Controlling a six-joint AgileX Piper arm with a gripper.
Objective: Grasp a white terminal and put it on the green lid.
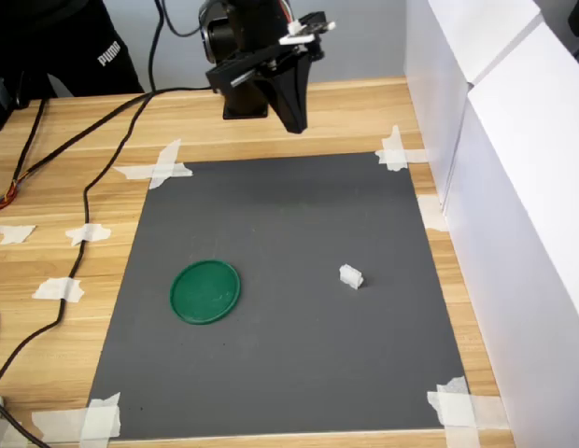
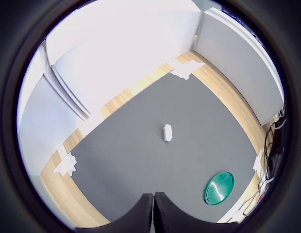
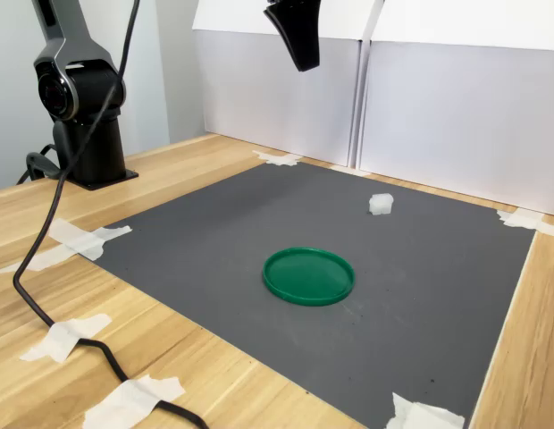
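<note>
The white terminal [image 1: 351,276] [image 2: 167,132] [image 3: 381,204] lies alone on the dark grey mat, to the right of the green lid [image 1: 205,291] [image 2: 219,187] [image 3: 308,275] in the first exterior view. The lid lies flat on the mat with nothing on it. My black gripper [image 1: 295,123] [image 2: 154,204] [image 3: 306,63] hangs high above the mat's far part, well away from both things. Its two fingers are pressed together with nothing between them.
The grey mat [image 1: 280,373] is taped at its corners to a wooden table [image 1: 75,140]. White foam boards [image 1: 514,187] wall the first exterior view's right side. The arm's base [image 3: 85,134] stands off the mat. Black cables [image 1: 79,215] run over the wood on the first exterior view's left. A person in dark clothing [image 1: 75,47] stands behind the table.
</note>
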